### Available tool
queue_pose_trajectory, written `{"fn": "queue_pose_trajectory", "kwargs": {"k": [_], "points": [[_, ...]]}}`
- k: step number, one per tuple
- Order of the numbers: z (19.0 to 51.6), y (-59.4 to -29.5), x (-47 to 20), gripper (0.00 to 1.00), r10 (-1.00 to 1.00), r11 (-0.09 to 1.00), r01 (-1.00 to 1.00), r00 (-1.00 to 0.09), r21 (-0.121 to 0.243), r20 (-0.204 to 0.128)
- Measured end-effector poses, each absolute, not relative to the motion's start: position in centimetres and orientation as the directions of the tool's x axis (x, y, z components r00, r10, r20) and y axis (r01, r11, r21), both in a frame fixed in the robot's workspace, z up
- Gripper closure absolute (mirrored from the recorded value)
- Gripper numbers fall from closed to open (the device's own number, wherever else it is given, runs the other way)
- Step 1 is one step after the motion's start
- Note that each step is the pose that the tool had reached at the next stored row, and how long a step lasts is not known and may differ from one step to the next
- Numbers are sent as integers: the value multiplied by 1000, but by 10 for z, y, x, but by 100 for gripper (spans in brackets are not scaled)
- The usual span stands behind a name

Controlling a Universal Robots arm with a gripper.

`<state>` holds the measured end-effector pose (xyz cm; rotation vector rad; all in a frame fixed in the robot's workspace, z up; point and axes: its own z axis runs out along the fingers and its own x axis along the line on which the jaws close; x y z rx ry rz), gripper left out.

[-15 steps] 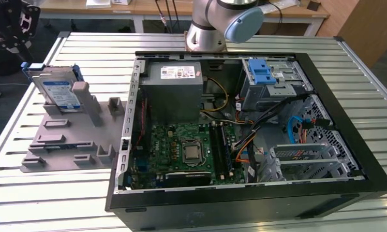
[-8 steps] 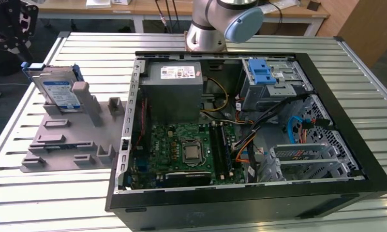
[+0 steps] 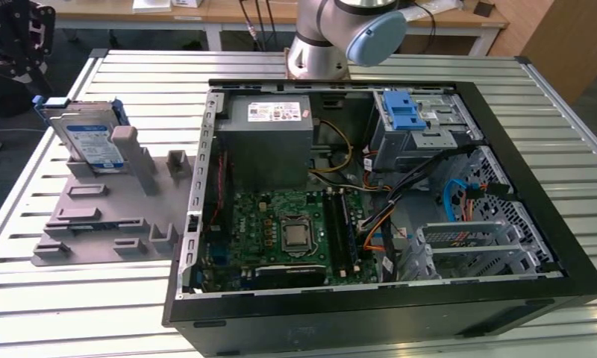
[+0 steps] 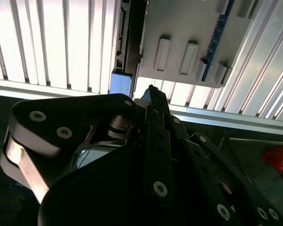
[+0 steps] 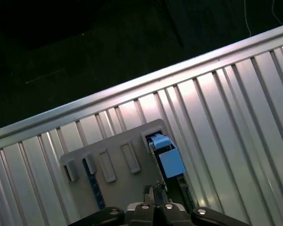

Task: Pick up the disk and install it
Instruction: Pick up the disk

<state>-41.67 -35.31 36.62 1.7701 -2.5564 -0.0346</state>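
Hovers above the slatted table [image 3: 139, 74] with the gripper [image 5: 153, 192] pinched together on nothing, going by the first wrist view. Has the disk [image 3: 89, 142] standing on edge in the grey holder [image 3: 114, 205] at the exterior view's left, just beside the open computer case [image 3: 358, 317]. Probably calls for a firm squeeze across the flat metal faces near the top edge: stiff, fairly heavy, smooth, sensitive to knocks.

Table [image 3: 139, 74]: ribbed bare metal slats, bright and shiny under the light. The holder [image 3: 99, 224] on it is smooth, matt grey plastic. The disk [image 3: 87, 140] shows a silvery metal body, glossy paper label and blue plastic rails. Computer case [image 3: 378, 321]: black, matt. Gripper [image 5: 151, 192]: matt black links, bright metal screw heads.
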Motion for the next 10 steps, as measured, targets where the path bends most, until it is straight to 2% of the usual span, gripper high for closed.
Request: {"fn": "queue_pose_trajectory", "kwargs": {"k": [10], "points": [[365,-353,-417,89,-984,180,-983,-180,29,7]]}}
